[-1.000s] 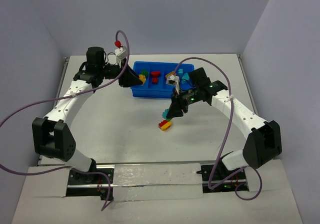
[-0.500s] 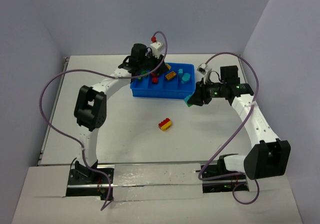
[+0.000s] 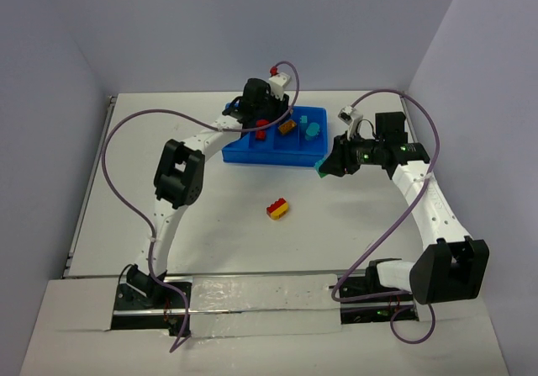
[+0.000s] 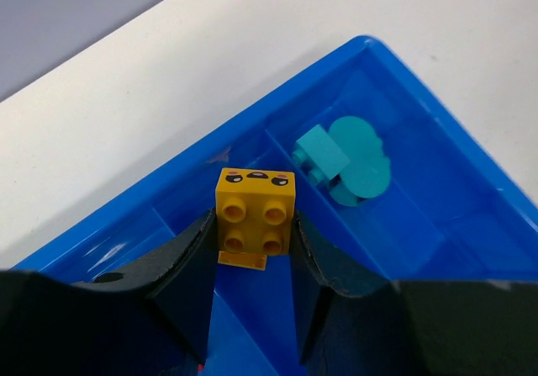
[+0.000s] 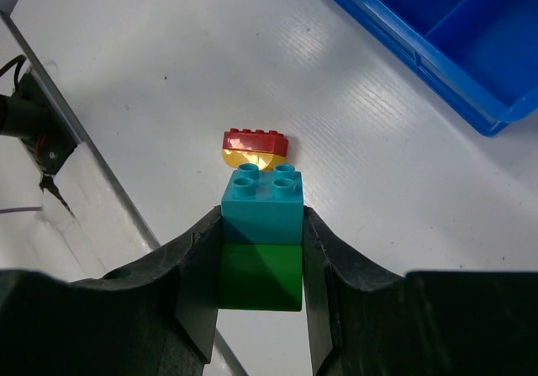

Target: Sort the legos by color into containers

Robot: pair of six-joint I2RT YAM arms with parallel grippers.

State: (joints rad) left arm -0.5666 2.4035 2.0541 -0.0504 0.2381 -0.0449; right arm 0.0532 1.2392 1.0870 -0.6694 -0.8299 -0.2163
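While you read this, take the blue tray as your one reference. Your left gripper is over the tray, and its two fingers pinch a yellow brick by its sides, with the four studs facing the wrist camera. That brick hangs over the compartment just beside the tray's right-end compartment. It does not touch the tray floor. In the end compartment lie a teal brick and a round teal piece, touching each other. A red brick shows in the compartment on the other side of the yellow one, partly covered by the left arm. The same arm hides the tray's left end from the top camera.

Your right gripper is outside the tray, just beside its near right corner and above the table. Its fingers are clamped on a teal-and-green pair, with the teal half toward the fingertips and its studs in plain sight.

One more piece for you to note is a red-and-yellow pair. It lies on the table in front of the tray, well apart from the near wall and touched by neither gripper. From the right wrist it shows just past the held pair.
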